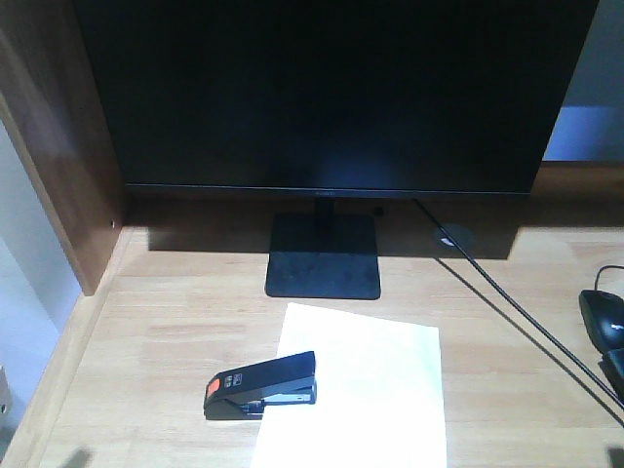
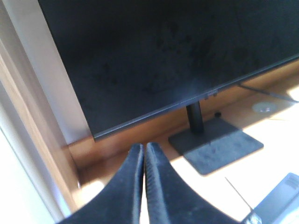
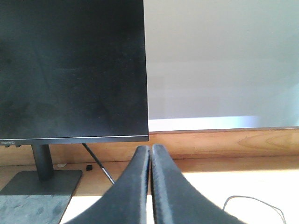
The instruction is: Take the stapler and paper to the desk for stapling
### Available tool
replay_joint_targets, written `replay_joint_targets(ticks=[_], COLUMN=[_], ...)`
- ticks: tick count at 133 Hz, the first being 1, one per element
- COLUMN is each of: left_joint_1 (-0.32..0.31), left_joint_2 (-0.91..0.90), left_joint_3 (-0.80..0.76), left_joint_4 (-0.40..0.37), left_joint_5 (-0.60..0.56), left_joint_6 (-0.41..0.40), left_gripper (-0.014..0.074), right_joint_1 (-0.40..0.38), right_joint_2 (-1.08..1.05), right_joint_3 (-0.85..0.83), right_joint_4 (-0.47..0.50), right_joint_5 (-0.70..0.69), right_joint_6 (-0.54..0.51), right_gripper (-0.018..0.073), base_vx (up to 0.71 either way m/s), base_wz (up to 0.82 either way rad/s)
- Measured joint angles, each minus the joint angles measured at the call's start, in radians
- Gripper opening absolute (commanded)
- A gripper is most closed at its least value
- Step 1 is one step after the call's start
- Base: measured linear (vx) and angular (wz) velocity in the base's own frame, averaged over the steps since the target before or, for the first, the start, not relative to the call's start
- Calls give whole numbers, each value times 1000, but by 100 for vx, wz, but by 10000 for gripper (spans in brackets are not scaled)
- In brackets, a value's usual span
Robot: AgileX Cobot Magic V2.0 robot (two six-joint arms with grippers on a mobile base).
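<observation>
Nearest the front camera, low in the frame, the white paper lies flat on the light wood table, its lower edge running off the bottom of the picture. At the sheet's left edge sits the black stapler, lying on its base with the orange-red patch toward the left and the metal channel end resting over the paper's border, so the two touch. Behind them, at centre frame, the square foot of the monitor stand rests on the table, and the dark monitor fills the upper half. A black cable runs diagonally to the lower right, where a black mouse shows at the right edge. A darker brown side panel rises at the left.

Neither arm appears in the front view. Only the left wrist view shows the left pincer: its two dark fingers press together at the bottom centre with nothing between them, pointed toward the monitor's lower corner. At that frame's lower right, a corner of the paper and part of the stapler are visible.

Only the right wrist view shows the right pincer, likewise closed and empty, aimed at the monitor's right edge and the pale wall beyond. Stapler and paper do not appear there.
</observation>
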Motion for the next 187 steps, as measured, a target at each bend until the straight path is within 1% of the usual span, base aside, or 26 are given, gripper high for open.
replay_joint_targets(ticks=[9, 21, 30, 39, 50, 64, 76, 105, 127, 142, 159, 187], left_joint_1=[0, 3, 20, 51, 89, 145, 197, 308, 371, 381, 382, 382], left_joint_2=[0, 0, 0, 0, -11, -63, -130, -318, -347, -347, -347, -347], left_joint_3=[0, 0, 0, 0, 0, 15, 61, 194, 285, 327, 327, 327], left_joint_4=[-32, -116, -145, -165, -170, -196, -219, -246, -295, -309, -308, -289], left_joint_5=[17, 30, 33, 33, 40, 59, 66, 83, 90, 65, 24, 21], left_joint_6=[0, 0, 0, 0, 0, 0, 0, 0, 0, 0, 0, 0], left_gripper=[-6, -6, -6, -6, -6, -6, -6, -6, -6, -6, -6, -6], right_joint_1=[0, 0, 0, 0, 0, 0, 0, 0, 0, 0, 0, 0], right_joint_2=[0, 0, 0, 0, 0, 0, 0, 0, 0, 0, 0, 0], right_joint_3=[0, 0, 0, 0, 0, 0, 0, 0, 0, 0, 0, 0], right_joint_4=[0, 0, 0, 0, 0, 0, 0, 0, 0, 0, 0, 0], right_joint_5=[0, 0, 0, 0, 0, 0, 1, 1, 3, 3, 3, 3], right_joint_6=[0, 0, 0, 0, 0, 0, 0, 0, 0, 0, 0, 0], right_gripper=[-10, -10, -10, -10, -10, -10, -10, -10, -10, -10, -10, -10], base_vx=[0, 0, 0, 0, 0, 0, 0, 0, 0, 0, 0, 0], base_wz=[0, 0, 1, 1, 1, 0, 0, 0, 0, 0, 0, 0])
